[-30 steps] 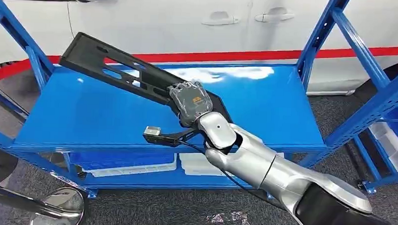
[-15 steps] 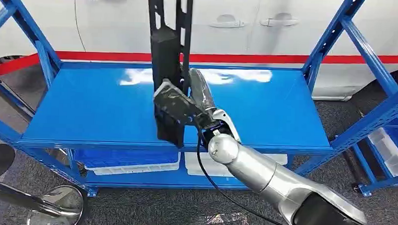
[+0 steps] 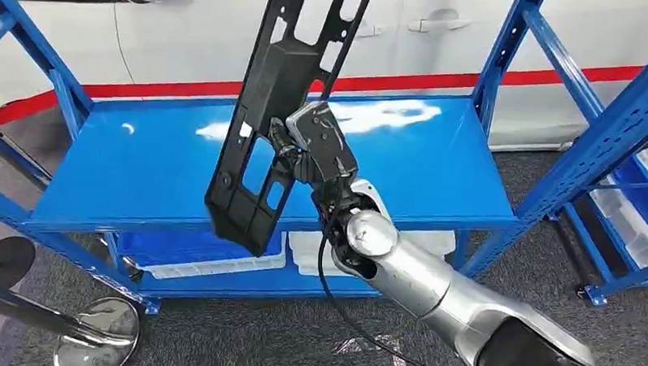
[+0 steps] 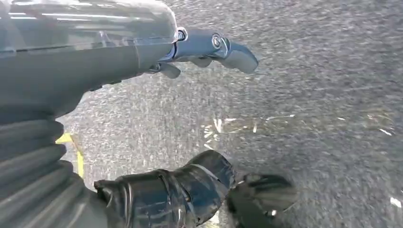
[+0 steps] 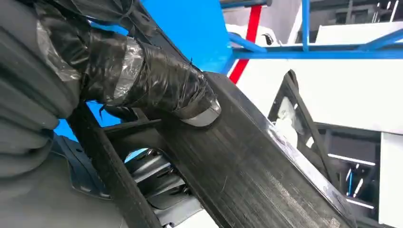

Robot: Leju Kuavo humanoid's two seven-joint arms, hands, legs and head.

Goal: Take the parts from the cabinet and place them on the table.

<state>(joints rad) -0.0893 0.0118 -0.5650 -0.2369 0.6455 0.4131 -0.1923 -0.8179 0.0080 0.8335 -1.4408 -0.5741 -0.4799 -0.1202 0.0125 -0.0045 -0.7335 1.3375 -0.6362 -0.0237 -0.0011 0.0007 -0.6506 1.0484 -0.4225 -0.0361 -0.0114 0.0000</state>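
A long black plastic part [image 3: 276,100] with cut-out windows stands nearly upright in front of the blue cabinet shelf [image 3: 142,172], lifted clear of it. My right hand [image 3: 318,146] grips the part near its middle from the right side. In the right wrist view the taped thumb [image 5: 157,83] presses on the part's black rail [image 5: 247,166] and the other fingers wrap behind it. My left hand [image 4: 190,142] hangs over grey carpet, its thumb and fingers apart with nothing between them.
The blue rack's uprights [image 3: 504,55] frame the shelf, with a second blue rack [image 3: 631,161] to the right. White trays [image 3: 212,264] lie on the lower shelf. A white car body [image 3: 187,40] stands behind. Round mirror-like stand bases [image 3: 100,330] sit on the carpet at lower left.
The right hand has raised the black part off the shelf, swinging it from lying flat to nearly upright. The view has shifted slightly.
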